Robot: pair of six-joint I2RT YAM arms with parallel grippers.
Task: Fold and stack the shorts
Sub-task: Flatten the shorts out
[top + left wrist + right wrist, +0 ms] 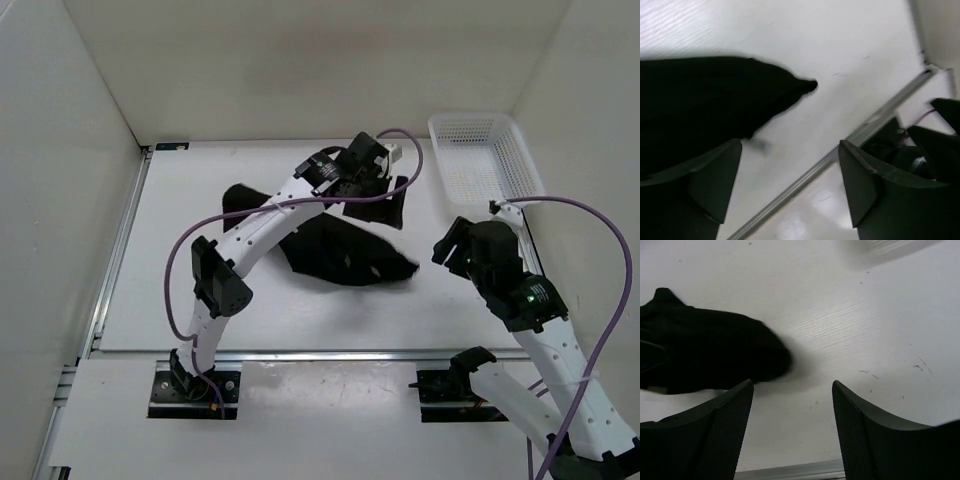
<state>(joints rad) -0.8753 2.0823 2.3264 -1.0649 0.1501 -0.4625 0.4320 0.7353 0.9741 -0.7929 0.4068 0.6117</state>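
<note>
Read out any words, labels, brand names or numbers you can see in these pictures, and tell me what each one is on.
There is no readable text in any view.
The shorts are plain black and the basket is plain white mesh, with no label showing on either.
The right arm shows only a small green light, with no lettering.
Both wrist views are blurred and show no print.

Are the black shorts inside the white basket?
No, the shorts lie crumpled on the table, off to the left of the white basket.
</note>
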